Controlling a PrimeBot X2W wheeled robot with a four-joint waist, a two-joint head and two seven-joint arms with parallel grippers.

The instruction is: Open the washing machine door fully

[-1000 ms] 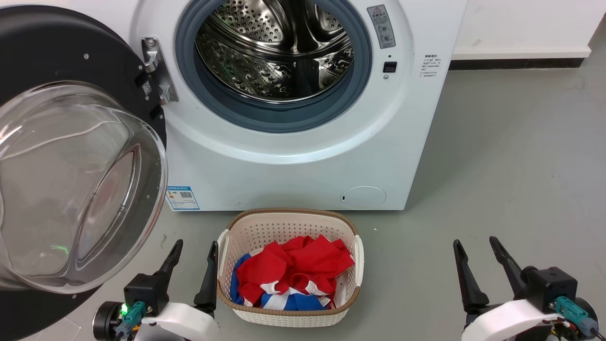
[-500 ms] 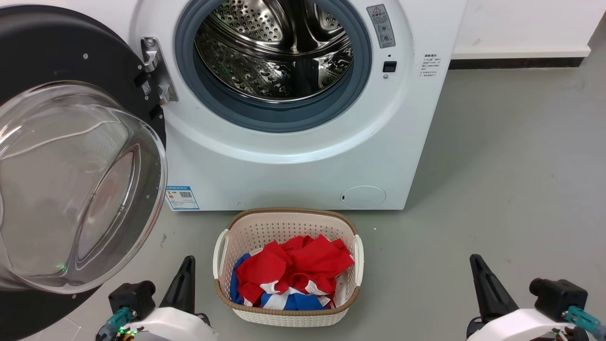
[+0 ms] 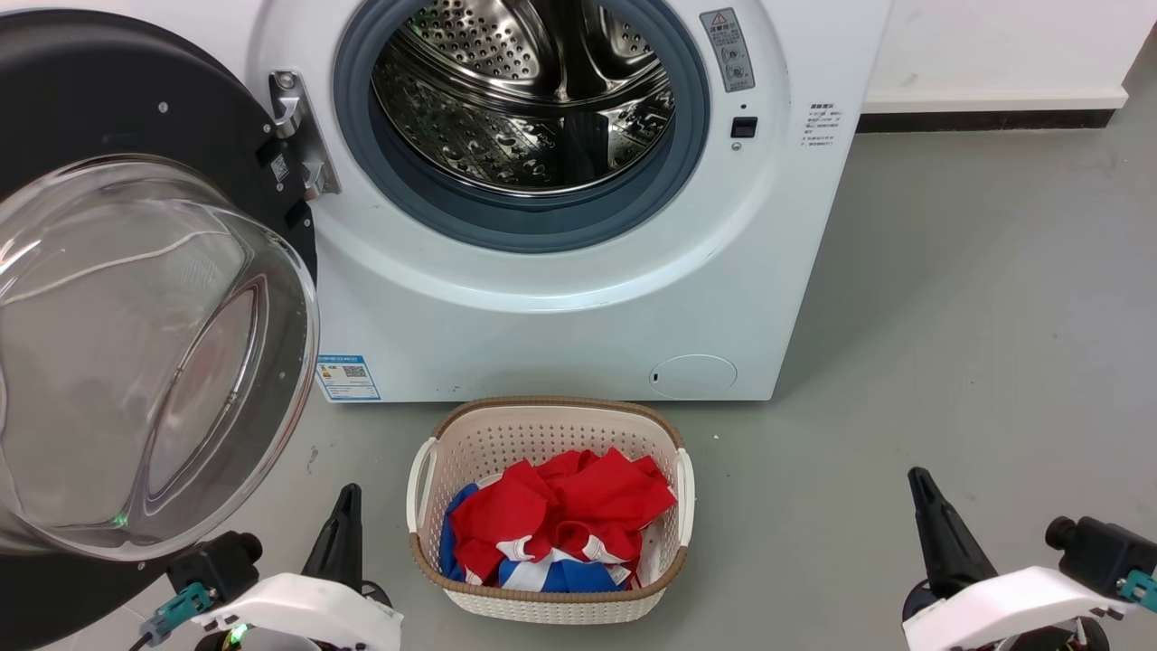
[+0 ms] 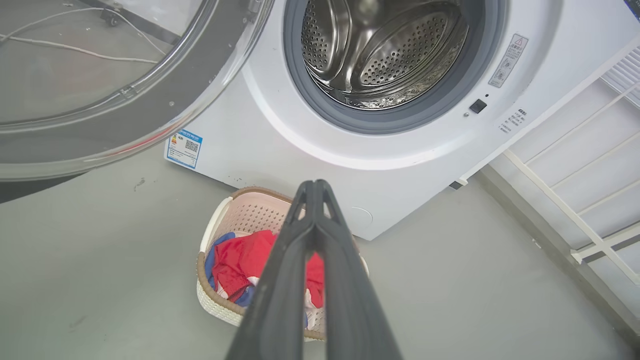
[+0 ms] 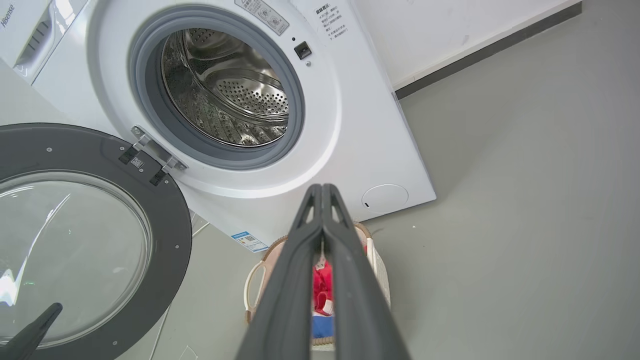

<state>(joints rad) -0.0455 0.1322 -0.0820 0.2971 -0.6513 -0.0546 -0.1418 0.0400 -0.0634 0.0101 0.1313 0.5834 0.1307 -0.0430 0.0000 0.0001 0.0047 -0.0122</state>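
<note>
The washing machine is a white front-loader whose steel drum lies exposed inside a grey gasket. The washing machine door, a black disc with a clear domed window, is swung wide out to the left on its hinge, and it also shows in the wrist views. My left gripper is low at the lower left, just right of the door's bottom edge and apart from it. Its fingers meet, holding nothing. My right gripper is shut and free at the lower right.
A white laundry basket with red and blue clothes stands on the grey floor in front of the machine, between my grippers. A wall with a dark baseboard runs behind on the right. A white rack stands beside the machine.
Both grippers have gone from open to shut. The left one has sunk lower and drifted left, and the right one has drifted right. The door and basket have not moved.
</note>
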